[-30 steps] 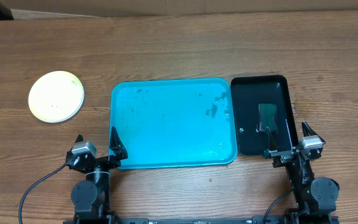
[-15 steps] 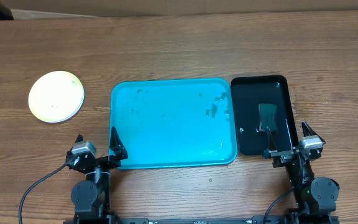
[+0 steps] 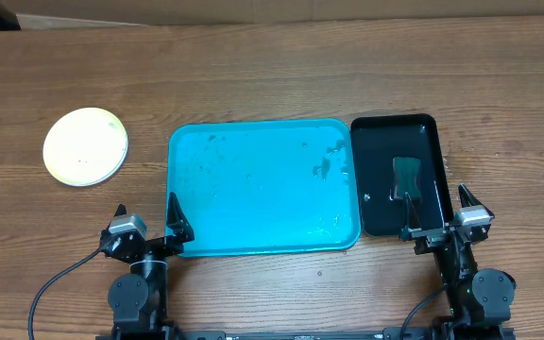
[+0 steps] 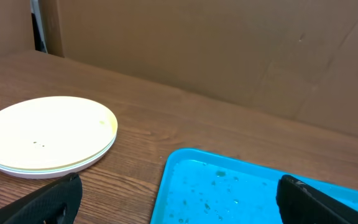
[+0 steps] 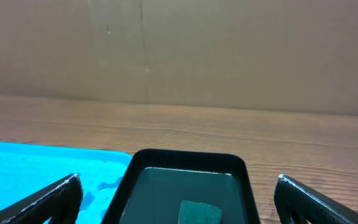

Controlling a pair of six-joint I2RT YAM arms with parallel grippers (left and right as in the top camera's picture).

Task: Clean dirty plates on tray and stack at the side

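Overhead: both arms sit folded low at the wooden table's [image 3: 253,66] near edge. The left gripper [image 3: 146,219] and right gripper [image 3: 437,210] gape wide, holding nothing. The stacked round plastic plates [image 3: 85,146] lie left of the smeared turquoise rectangular plastic tray [image 3: 253,189], not touching it.

Left wrist: level, spread jaws frame the plates and a tray corner.

Right wrist: level, spread jaws frame the glossy black tray [image 5: 185,158], which holds a dark green sponge [image 5: 199,211].

Tray [image 3: 253,212] lies open between plates [image 3: 85,146] and black tray [image 3: 378,142].
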